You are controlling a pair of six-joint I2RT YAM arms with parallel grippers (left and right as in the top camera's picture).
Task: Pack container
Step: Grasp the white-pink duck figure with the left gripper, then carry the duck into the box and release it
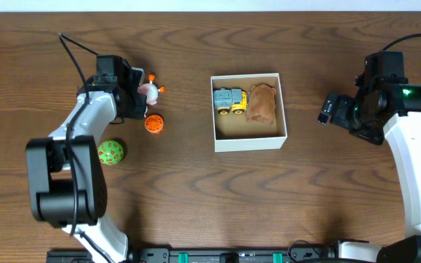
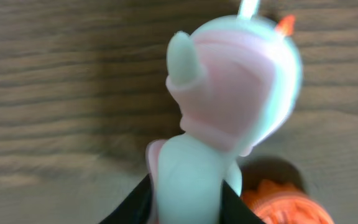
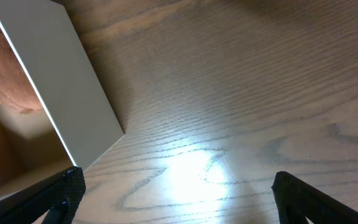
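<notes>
we clamp the pink-and-white figurine low in our left gripper; it could swivel loose. right gripper gapes, empty.

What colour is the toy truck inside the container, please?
The toy truck is grey-blue and yellow, clearest in the overhead view.

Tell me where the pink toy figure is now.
In the overhead view the pink toy figure is on the left side, between the fingers of the left hand, beside the orange toy and left of the container.
</notes>
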